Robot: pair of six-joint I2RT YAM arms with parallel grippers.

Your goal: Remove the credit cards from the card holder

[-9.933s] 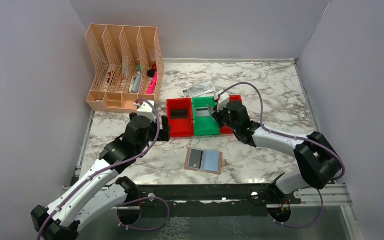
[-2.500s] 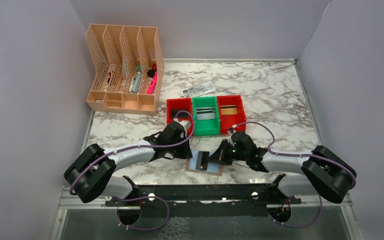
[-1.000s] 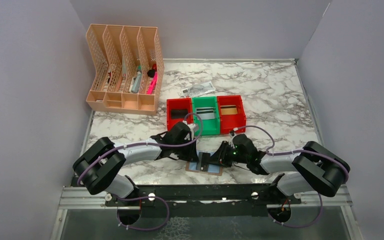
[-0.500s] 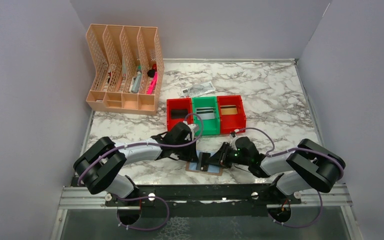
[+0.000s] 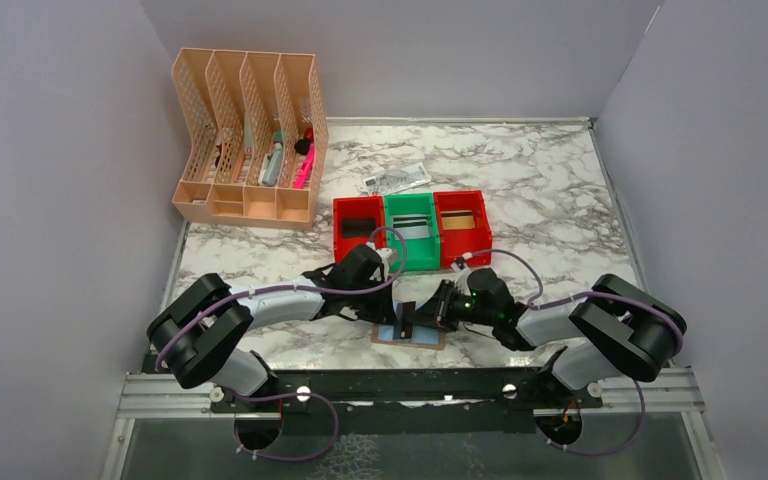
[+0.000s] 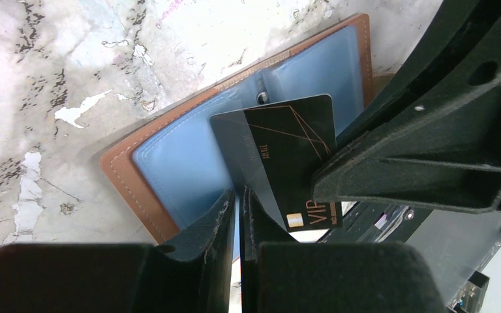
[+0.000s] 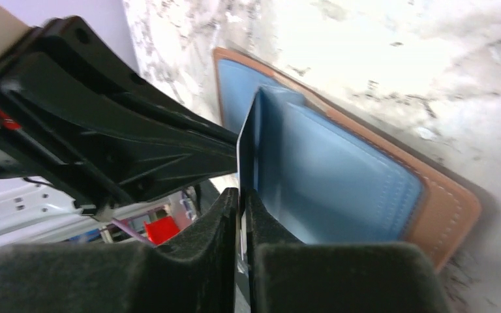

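Observation:
The tan card holder point(image 5: 432, 339) lies open near the front edge, its blue panels point(image 6: 169, 153) facing up. One black credit card point(image 6: 287, 147) with gold lines stands tilted up out of it. My right gripper point(image 7: 240, 193) is shut on this card's edge point(image 7: 240, 153), coming in low from the right point(image 5: 423, 318). My left gripper point(image 6: 238, 193) is shut to a thin slit, with its tips on the left blue panel beside the card point(image 5: 390, 306). I cannot tell whether it pinches the panel.
Behind the holder stand three small bins in a row: a red bin point(image 5: 358, 201), a green bin point(image 5: 410, 199) and another red bin point(image 5: 463, 195), each with a card in it. A crumpled paper note point(image 5: 395, 180) lies behind them. A peach file organiser point(image 5: 250, 140) stands at the back left.
The left gripper has closed over the last second. The right one has stayed shut on the black card. The left arm has held its place.

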